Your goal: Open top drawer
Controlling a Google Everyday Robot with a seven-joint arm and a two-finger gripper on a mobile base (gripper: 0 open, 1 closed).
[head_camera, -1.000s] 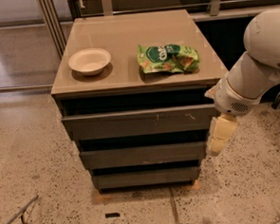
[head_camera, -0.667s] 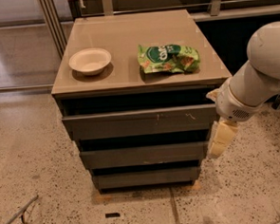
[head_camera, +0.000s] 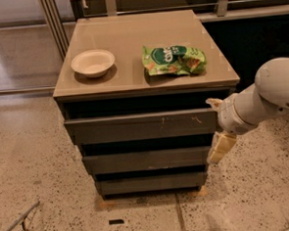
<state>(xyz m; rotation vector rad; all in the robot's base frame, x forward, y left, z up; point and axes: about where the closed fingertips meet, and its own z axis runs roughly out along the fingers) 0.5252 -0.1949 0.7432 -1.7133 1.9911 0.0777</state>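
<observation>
The top drawer (head_camera: 140, 126) is a dark grey handleless front with small pale scratches right of centre, just under the cabinet top. A dark gap shows above it. My gripper (head_camera: 217, 125) is at the drawer's right end, on a white arm (head_camera: 261, 100) that comes in from the right. One pale finger (head_camera: 221, 147) hangs below the drawer's lower right corner. A small pale tip (head_camera: 213, 102) shows above its upper right corner. The fingers stand apart, with the end of the drawer front between them.
Two narrower grey drawer fronts (head_camera: 146, 160) sit below the top one. On the tan cabinet top (head_camera: 130, 40) are a white bowl (head_camera: 93, 62) and a green snack bag (head_camera: 174, 59). A speckled floor surrounds the cabinet, with railings behind and a thin rod (head_camera: 16, 222) at the lower left.
My arm has shifted slightly left and down. The gripper stays at the top drawer's right end. The drawer front has not visibly moved.
</observation>
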